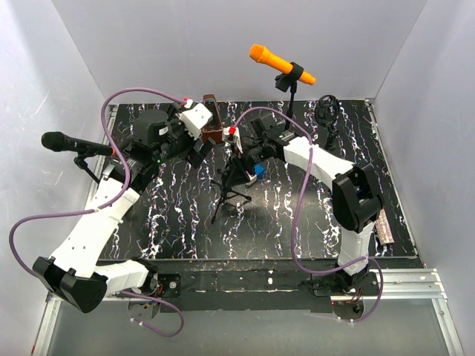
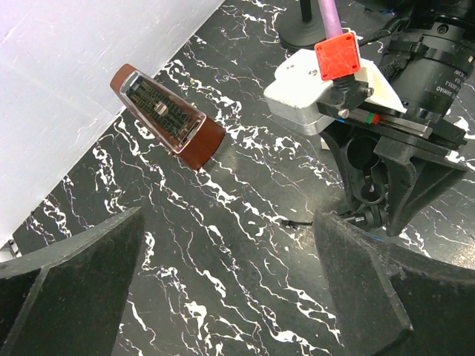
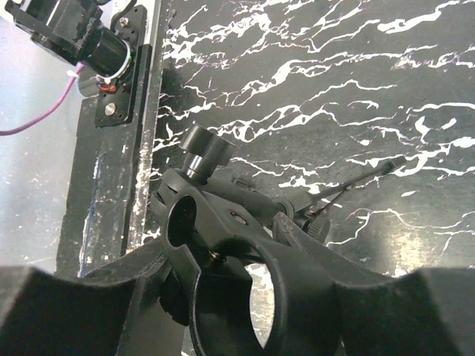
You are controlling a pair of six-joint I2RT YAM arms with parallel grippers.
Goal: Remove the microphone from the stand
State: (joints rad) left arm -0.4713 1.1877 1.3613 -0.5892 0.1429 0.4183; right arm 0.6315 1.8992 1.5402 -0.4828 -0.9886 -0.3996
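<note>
Probably light, rigid and smooth, the far orange microphone suits a mid-barrel grip; left gripper gapes, right gripper straddles a clip, pinch unclear.

White shells cover the links of the left arm and right arm, with black joint housings between. A purple cable loops off the left arm toward nine o'clock, and another hangs beside the right. A red square plate caps the right wrist. The left gripper has matte charcoal fingers.
</note>
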